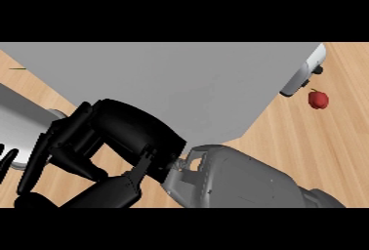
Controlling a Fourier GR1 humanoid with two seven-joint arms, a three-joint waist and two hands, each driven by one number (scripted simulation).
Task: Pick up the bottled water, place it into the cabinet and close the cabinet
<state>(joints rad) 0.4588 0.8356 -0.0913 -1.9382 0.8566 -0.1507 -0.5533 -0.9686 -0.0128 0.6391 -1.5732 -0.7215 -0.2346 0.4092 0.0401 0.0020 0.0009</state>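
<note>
Filling the view's lower left, right hand (126, 132) sits w/ fingers (43, 156) bent, holding nothing visible, by grey cabinet (180, 83). Bottle not seen. Left hand: fingertips only at left edge (7, 158), can't tell. Red apple (317, 99) on counter (317, 151).

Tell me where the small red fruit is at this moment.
In the head view, the small red fruit lies on the wooden counter at the upper right, just right of the grey cabinet and below its white-grey handle part.
</note>
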